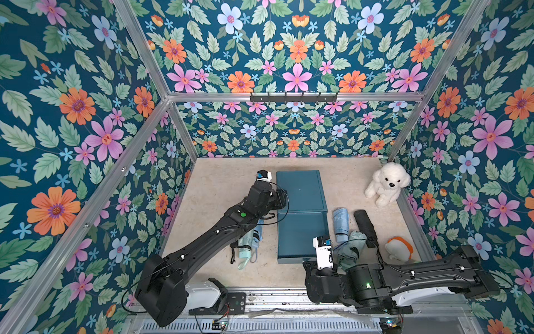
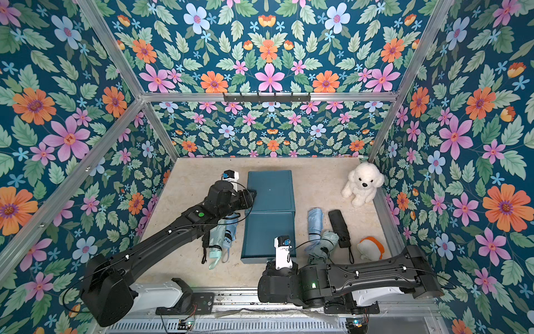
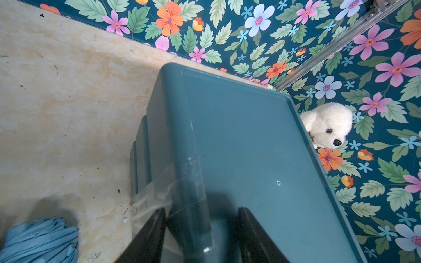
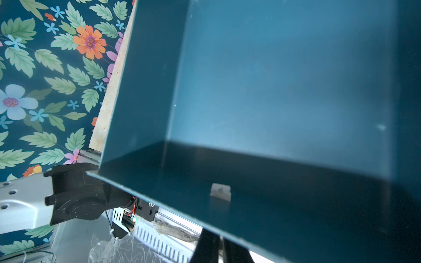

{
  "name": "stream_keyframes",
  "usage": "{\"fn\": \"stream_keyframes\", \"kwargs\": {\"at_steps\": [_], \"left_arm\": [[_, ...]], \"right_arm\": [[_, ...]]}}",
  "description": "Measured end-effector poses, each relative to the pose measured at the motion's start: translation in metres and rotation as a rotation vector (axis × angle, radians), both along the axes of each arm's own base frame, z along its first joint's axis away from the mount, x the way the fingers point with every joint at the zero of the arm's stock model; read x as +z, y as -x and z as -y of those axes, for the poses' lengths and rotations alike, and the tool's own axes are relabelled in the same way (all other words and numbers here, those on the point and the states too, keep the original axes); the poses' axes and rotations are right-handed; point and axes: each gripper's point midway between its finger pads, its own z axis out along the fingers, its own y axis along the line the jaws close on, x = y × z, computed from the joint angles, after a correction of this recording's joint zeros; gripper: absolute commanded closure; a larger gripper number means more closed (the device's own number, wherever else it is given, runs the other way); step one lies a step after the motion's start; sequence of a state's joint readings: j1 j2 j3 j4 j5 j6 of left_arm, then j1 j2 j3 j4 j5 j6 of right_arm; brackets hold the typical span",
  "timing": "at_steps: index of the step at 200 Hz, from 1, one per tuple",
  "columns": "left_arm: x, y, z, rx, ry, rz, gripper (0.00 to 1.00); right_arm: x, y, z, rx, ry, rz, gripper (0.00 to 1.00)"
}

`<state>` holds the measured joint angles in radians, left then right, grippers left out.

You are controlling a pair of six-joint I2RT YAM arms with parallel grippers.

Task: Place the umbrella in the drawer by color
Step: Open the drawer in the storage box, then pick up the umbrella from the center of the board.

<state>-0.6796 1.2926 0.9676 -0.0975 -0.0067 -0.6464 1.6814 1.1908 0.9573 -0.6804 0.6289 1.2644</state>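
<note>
Right jaws pinched shut on open drawer (image 1: 300, 234) front; left jaws apart, straddling cabinet (image 1: 299, 188) top. Folded umbrellas (image 1: 340, 224) on counter (image 1: 219, 185) both sides: look light, squashy, slippery; grab mid-bundle.

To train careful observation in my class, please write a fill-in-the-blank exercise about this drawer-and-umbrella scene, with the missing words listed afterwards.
1. The drawer stands ___, with no umbrella inside.
2. The end effector shut on the drawer's front wall belongs to the ___ arm.
3. The plush dog in the corner is ___.
4. The umbrella nearest the orange-and-white toy is ___.
Missing words: open, right, white, black.
</note>
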Motion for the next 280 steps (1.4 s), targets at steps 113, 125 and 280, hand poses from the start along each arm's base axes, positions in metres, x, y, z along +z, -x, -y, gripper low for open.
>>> {"fn": "stream_keyframes", "kwargs": {"at_steps": [113,125,280], "left_arm": [[0.005,0.000,-0.002,-0.008,-0.043,0.001,0.41],[0.006,0.001,-0.003,-0.009,-0.049,-0.002,0.41],[0.021,0.024,-0.019,-0.027,-0.041,0.009,0.39]], "right_arm": [[0.105,0.006,0.006,0.101,-0.114,0.117,0.29],[0.126,-0.016,0.015,0.034,-0.136,0.141,0.30],[-0.096,-0.225,0.204,-0.495,0.174,-0.305,0.30]]}}
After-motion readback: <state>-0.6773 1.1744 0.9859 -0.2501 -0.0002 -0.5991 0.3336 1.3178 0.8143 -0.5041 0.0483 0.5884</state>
